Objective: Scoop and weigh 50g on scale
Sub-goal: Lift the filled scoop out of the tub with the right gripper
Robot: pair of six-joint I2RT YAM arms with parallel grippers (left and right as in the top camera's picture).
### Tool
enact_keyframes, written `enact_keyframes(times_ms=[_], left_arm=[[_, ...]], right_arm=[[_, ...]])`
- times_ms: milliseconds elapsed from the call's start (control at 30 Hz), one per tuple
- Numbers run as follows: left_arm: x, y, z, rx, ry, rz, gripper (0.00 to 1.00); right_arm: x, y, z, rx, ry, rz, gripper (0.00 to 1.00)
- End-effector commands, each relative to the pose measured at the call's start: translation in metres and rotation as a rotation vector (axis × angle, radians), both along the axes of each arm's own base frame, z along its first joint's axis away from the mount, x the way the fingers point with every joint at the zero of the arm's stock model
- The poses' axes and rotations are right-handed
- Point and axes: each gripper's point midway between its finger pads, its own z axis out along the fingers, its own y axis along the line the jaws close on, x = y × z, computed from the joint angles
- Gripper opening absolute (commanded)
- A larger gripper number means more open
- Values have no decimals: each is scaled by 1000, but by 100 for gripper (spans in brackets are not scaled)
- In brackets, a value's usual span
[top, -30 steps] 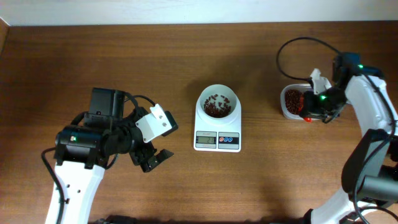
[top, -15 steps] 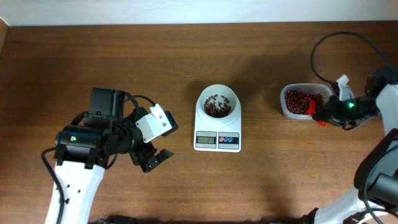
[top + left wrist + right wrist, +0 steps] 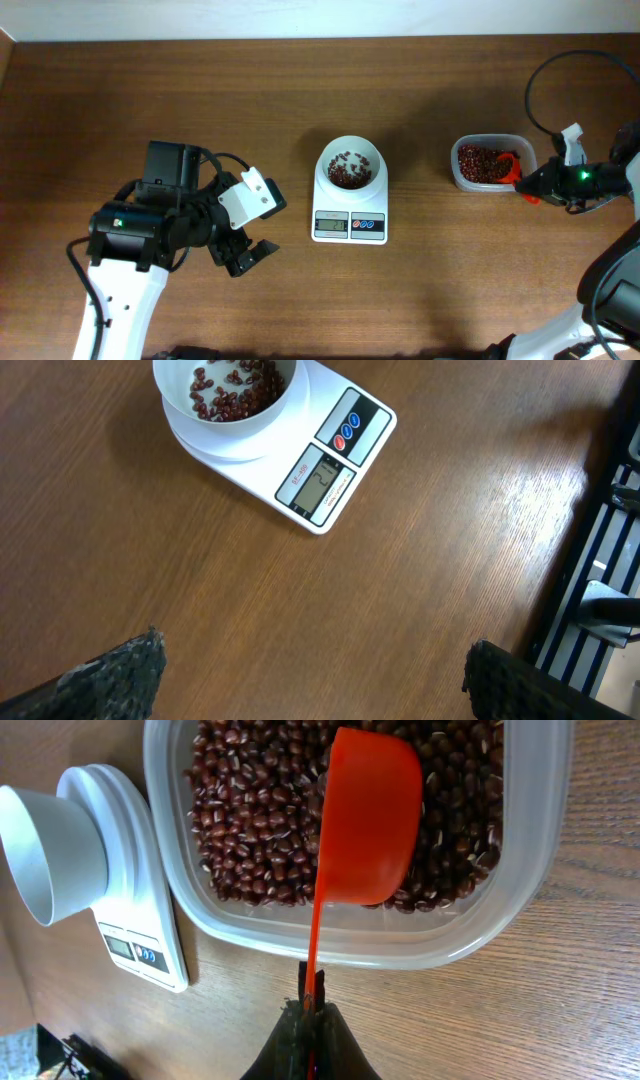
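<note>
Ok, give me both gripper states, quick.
Left gripper: open, holding nothing.
Right gripper: shut on the scoop by its handle, with its bowl over the beans in the tub.

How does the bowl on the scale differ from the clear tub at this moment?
The bowl is round and opaque white; the tub is rectangular and clear. The bowl holds a thin scatter of beans with white showing; the tub's beans cover its floor. The bowl sits on the scale; the tub rests on the table, with the scoop over its beans. Both hold the same dark reddish-brown beans.
</note>
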Motion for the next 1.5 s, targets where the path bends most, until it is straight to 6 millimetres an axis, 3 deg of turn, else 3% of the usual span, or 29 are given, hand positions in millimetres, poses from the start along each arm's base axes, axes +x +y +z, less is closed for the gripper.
enact_keyframes(times_ms=[0, 233, 567, 1100, 1467], left_arm=[[0, -1, -1, -10, -1, -16, 99], [0, -1, -1, -10, -1, -16, 99], [0, -1, -1, -10, -1, -16, 99], [0, -1, -1, -10, -1, -16, 99], [0, -1, -1, -10, -1, -16, 99]], right_arm=[[0, 4, 30, -20, -106, 20, 4], [-1, 4, 51, -62, -163, 21, 4], [-12, 7, 49, -56, -107, 18, 4], [-5, 8, 53, 15, -60, -116, 4], [-8, -17, 77, 188, -159, -246, 4]])
